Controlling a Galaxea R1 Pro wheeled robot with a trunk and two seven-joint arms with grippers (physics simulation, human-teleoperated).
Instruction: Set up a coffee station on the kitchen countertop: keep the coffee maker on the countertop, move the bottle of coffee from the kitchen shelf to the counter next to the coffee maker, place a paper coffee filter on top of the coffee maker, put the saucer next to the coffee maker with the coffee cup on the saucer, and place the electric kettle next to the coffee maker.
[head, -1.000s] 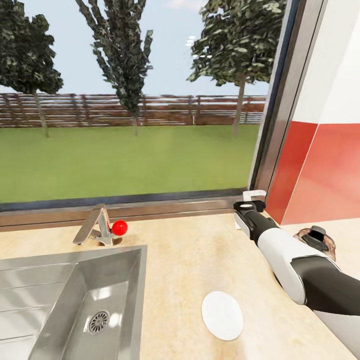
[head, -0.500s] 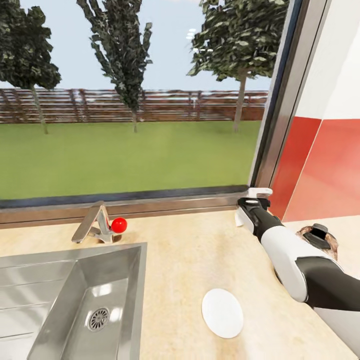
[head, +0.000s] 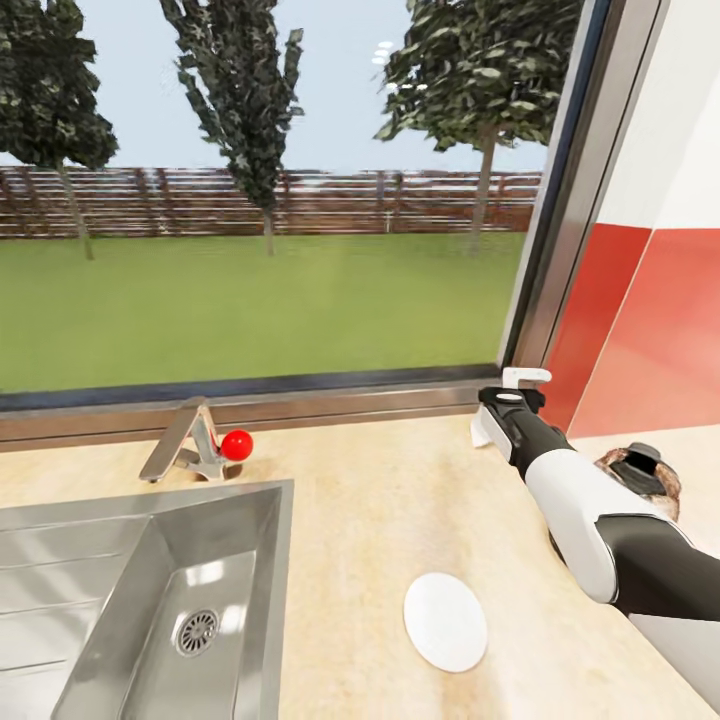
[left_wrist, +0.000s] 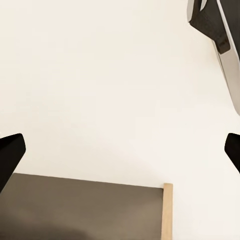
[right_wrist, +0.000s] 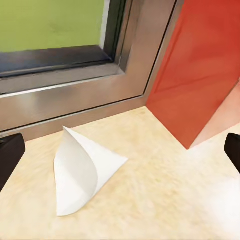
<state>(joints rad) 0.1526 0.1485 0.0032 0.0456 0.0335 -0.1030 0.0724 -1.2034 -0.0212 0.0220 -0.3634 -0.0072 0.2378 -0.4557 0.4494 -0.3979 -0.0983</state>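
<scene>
Black fingertips (right_wrist: 10, 155) of right claw (right_wrist: 120, 155) at opposite edges of right wrist view: spread wide, nothing held. Hovering over back corner of countertop (head: 400, 520), aimed at white paper filter (right_wrist: 82, 172). Filter lying on its side between the fingertips' line of sight, cone mouth open, not touched by either finger. Sits close to steel window frame (right_wrist: 75, 95), just beside red wall panel (right_wrist: 200, 70).

From head view: right arm (head: 590, 520) stretched forward along right side of counter, wrist close to window sill, filter (head: 481, 432) peeking out as a white sliver at left of wrist. Brown round object with black top (head: 640, 470) partly hidden behind forearm, cannot tell what it is. White saucer (head: 445, 621) flat on counter nearer the robot, well apart from filter, nothing on it. Steel sink (head: 140, 600) at left, tap (head: 185, 455) with red knob (head: 236, 445) behind it. Window beyond: grass, trees, wooden fence.

Left claw (left_wrist: 120, 155): dark fingertips (left_wrist: 10, 160) at both edges of left wrist view, spread wide, empty. Facing pale plain surface, dark panel (left_wrist: 80, 207) and light wooden edge (left_wrist: 167, 212) beyond.
</scene>
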